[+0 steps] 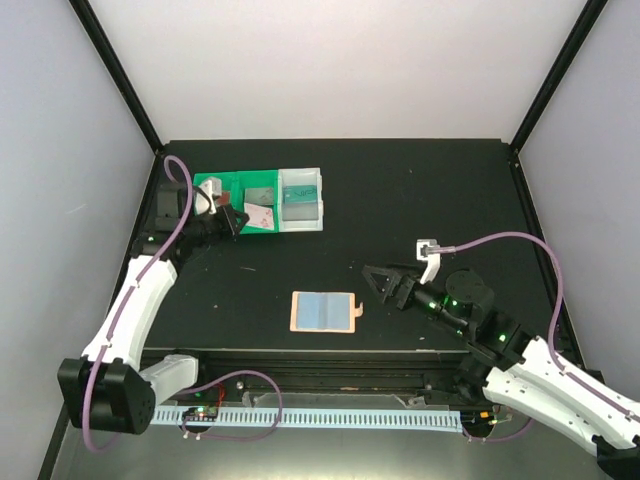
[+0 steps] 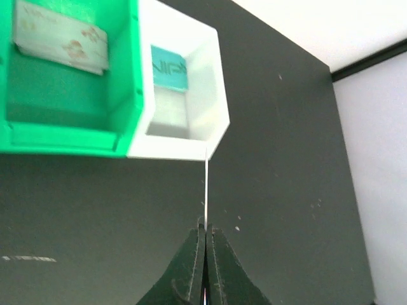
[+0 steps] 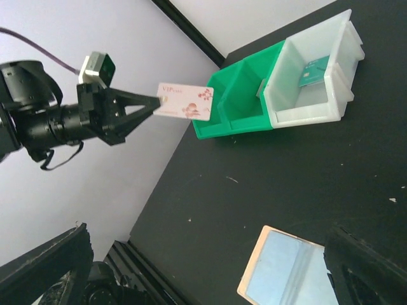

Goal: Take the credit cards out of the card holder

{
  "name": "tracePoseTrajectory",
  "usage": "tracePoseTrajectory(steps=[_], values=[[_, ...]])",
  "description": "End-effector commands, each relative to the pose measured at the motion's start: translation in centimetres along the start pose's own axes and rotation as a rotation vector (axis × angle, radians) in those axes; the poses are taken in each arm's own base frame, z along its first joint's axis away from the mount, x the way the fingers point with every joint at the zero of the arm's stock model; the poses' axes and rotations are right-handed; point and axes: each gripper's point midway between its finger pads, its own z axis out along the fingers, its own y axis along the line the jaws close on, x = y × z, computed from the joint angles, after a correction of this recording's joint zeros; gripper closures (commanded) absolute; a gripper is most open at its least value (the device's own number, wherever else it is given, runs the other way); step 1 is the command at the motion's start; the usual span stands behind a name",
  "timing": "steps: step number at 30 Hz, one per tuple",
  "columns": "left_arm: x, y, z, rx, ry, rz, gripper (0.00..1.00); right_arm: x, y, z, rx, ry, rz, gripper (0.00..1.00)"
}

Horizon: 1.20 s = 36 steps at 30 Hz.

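**Card pinched beside the bins, wallet lying open**

We are clenching our left gripper (image 3: 156, 101) on 1 pink-and-white credit card (image 3: 186, 101). We are gripping it by a short end so that most of it juts free, which we judge suits a drop into the middle green bin (image 1: 212, 185). 1 pale card (image 2: 60, 39) is lying in that bin, and 1 teal card (image 2: 168, 68) in the white bin (image 2: 214, 86) touching its right side. The card holder (image 1: 322, 311) is lying open and flat at near centre, well apart from the bins. Our right gripper (image 1: 378, 284) is hovering just right of it, jaws spread and grasping nothing, probably placed to steady it.
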Motion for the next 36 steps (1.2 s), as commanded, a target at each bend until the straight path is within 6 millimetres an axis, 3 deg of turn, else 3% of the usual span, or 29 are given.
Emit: tracePoseTrajectory(steps=[1,4,14,22,29,36], values=[[-2.8,1.1,-0.1,-0.072,-0.013,0.071,0.98,-0.6,0.7,0.1,-0.002,-0.004,-0.015,0.0],[-4.3,2.3,1.0,-0.112,-0.02,0.06,0.99,-0.6,0.3,0.3,0.015,-0.006,-0.006,0.0],[-7.5,6.5,7.3,-0.156,0.016,0.033,0.98,-1.0,-0.5,0.7,0.07,-0.024,-0.002,0.0],[-11.3,7.2,10.8,-0.147,0.012,0.037,0.98,-1.0,-0.9,1.1,0.097,-0.016,-0.006,0.0],[-12.5,8.7,13.8,-0.174,0.055,-0.003,0.98,-1.2,-1.0,1.3,0.113,-0.019,-0.01,0.0],[-13.2,9.4,15.0,-0.186,0.069,0.004,0.99,-1.0,-1.3,1.6,0.121,-0.014,0.003,0.0]])
